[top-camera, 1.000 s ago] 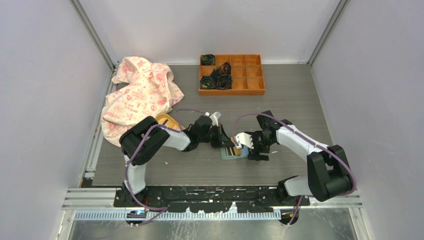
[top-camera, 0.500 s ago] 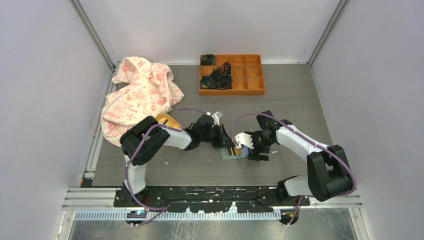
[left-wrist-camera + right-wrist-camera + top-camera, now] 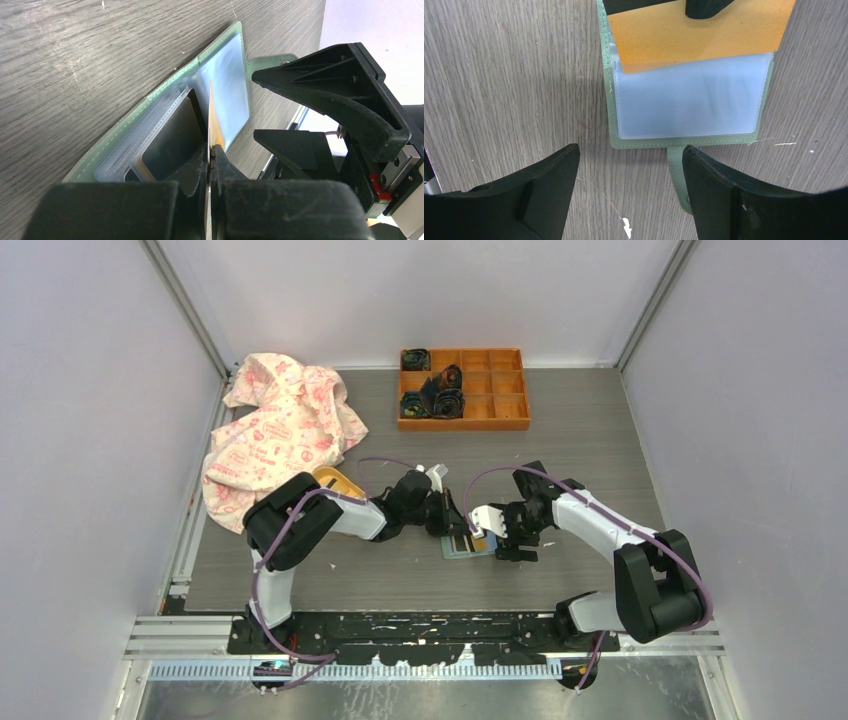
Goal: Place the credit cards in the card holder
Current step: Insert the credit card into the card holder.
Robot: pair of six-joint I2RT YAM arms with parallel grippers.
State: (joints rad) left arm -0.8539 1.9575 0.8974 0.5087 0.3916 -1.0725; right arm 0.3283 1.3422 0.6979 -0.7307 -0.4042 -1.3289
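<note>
The mint-green card holder (image 3: 684, 107) lies open on the table, also visible in the top view (image 3: 468, 544). My left gripper (image 3: 210, 150) is shut on an orange credit card (image 3: 696, 35), which shows edge-on (image 3: 210, 107) in the left wrist view. The card's lower edge sits at the mouth of the holder's clear sleeve (image 3: 227, 97). A dark card (image 3: 170, 142) lies in the other sleeve. My right gripper (image 3: 629, 152) stands open just below the holder, one finger beside its snap strap (image 3: 675, 167), with nothing between its fingers. In the top view the left gripper (image 3: 452, 523) and the right gripper (image 3: 497, 537) meet over the holder.
An orange compartment tray (image 3: 500, 390) holding dark items stands at the back. A pink patterned cloth (image 3: 280, 430) is heaped at the back left. A yellow-orange oval dish (image 3: 335, 483) sits behind my left arm. A white scrap (image 3: 625, 227) lies on the table.
My left arm has edged slightly right toward the card holder with the card still in its grip. The right arm has not moved.
</note>
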